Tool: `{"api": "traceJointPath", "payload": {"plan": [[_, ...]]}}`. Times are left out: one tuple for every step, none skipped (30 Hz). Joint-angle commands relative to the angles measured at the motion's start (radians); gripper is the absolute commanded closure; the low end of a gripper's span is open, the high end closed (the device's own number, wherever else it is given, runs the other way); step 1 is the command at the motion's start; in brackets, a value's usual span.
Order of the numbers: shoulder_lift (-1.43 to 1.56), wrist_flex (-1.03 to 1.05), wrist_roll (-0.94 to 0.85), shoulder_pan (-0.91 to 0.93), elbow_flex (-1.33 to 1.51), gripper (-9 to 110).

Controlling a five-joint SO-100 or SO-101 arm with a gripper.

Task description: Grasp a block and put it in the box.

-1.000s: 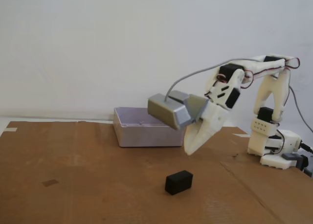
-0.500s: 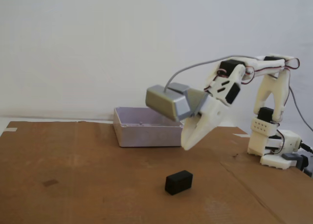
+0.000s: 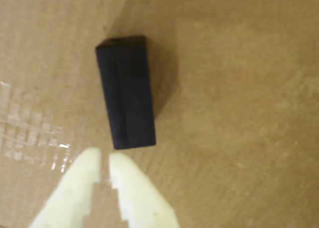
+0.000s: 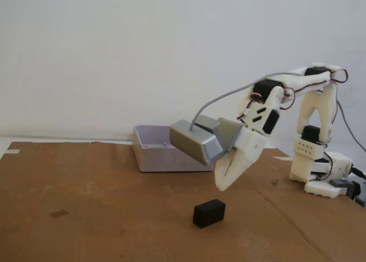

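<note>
The small black block point(image 4: 209, 213) lies on the brown cardboard, near the front centre in the fixed view. In the wrist view the block point(image 3: 126, 91) stands lengthwise just beyond my fingertips. My gripper point(image 4: 221, 186) hangs in the air above and slightly right of the block, not touching it. Its pale fingers point(image 3: 134, 188) are nearly together with only a thin slit between them and nothing held; the gripper point(image 3: 103, 161) points at the block's near end. The lavender-grey box point(image 4: 157, 154) sits behind, partly hidden by the grey camera module point(image 4: 193, 141).
The arm's white base point(image 4: 320, 173) stands at the right edge of the cardboard point(image 4: 86, 216). A strip of clear tape point(image 3: 30, 133) shines on the cardboard left of the fingers. A white wall is behind.
The gripper rose slightly and then came down and forward, ending lower and closer above the block. The block and box have not moved.
</note>
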Motion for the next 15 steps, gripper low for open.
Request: {"api": "traceJointPath", "payload": {"plan": [[0.040, -0.002, -0.011, -0.015, -0.137, 101], [0.040, -0.002, -0.011, -0.014, -0.132, 101], [0.040, -0.002, -0.011, -0.014, -0.129, 101], [0.038, -0.002, -0.011, -0.014, -0.126, 101], [0.038, -0.002, -0.011, -0.012, -0.126, 101], [0.038, -0.002, -0.011, -0.011, -0.126, 101], [0.038, -0.002, -0.011, -0.009, -0.126, 101], [0.038, -0.002, -0.011, -0.008, -0.126, 101], [0.037, -0.002, -0.011, -0.006, -0.126, 101], [0.037, -0.002, -0.011, -0.005, -0.124, 101], [0.037, -0.002, -0.011, -0.005, -0.124, 101], [0.037, -0.002, -0.011, -0.005, -0.124, 101], [0.037, -0.002, -0.011, -0.003, -0.124, 100], [0.037, -0.002, -0.011, -0.003, -0.124, 98], [0.037, -0.002, -0.012, -0.003, -0.124, 95]]}}
